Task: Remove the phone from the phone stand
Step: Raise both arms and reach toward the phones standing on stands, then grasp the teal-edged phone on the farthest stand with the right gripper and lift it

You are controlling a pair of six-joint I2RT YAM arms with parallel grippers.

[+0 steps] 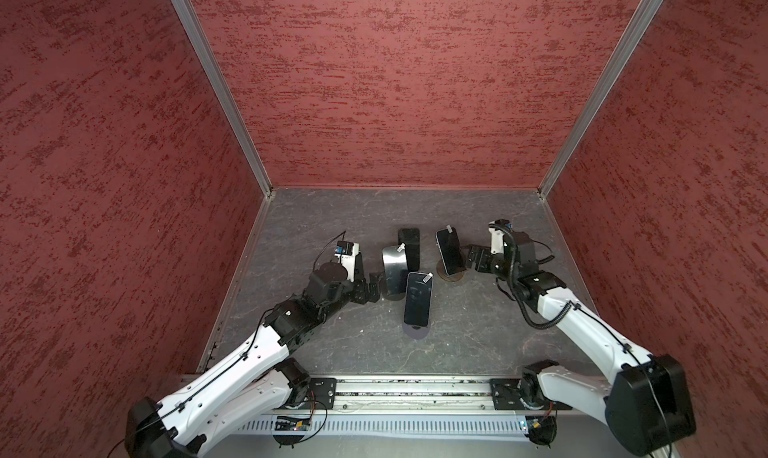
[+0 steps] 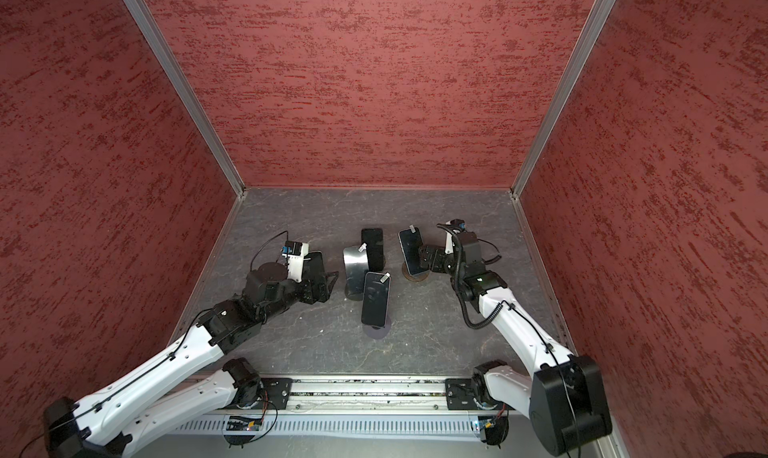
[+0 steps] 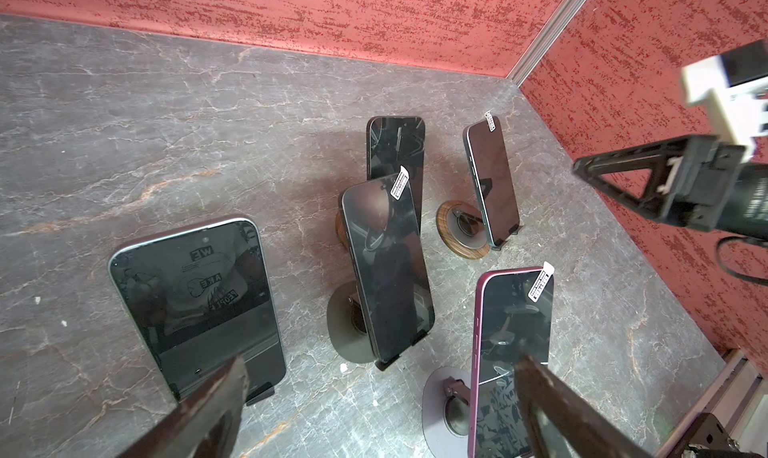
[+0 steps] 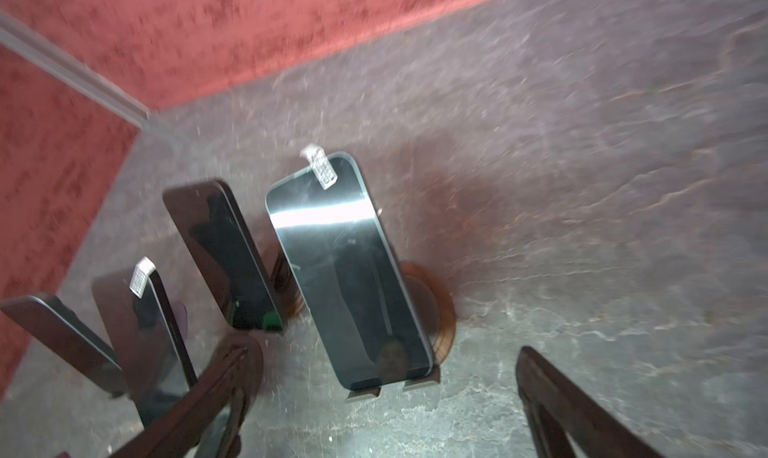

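Purple-edged phone leaning back on a grey disc stand, just beyond it a shiny phone and a plain black phone, beyond-right a right-hand phone on a wood-ringed stand

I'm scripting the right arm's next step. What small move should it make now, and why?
Probably ease the right gripper forward until its open fingers straddle the phone on the wooden-base stand. That phone leans in its cradle, roughly centred between the fingers in the wrist view, and nothing is gripped yet.
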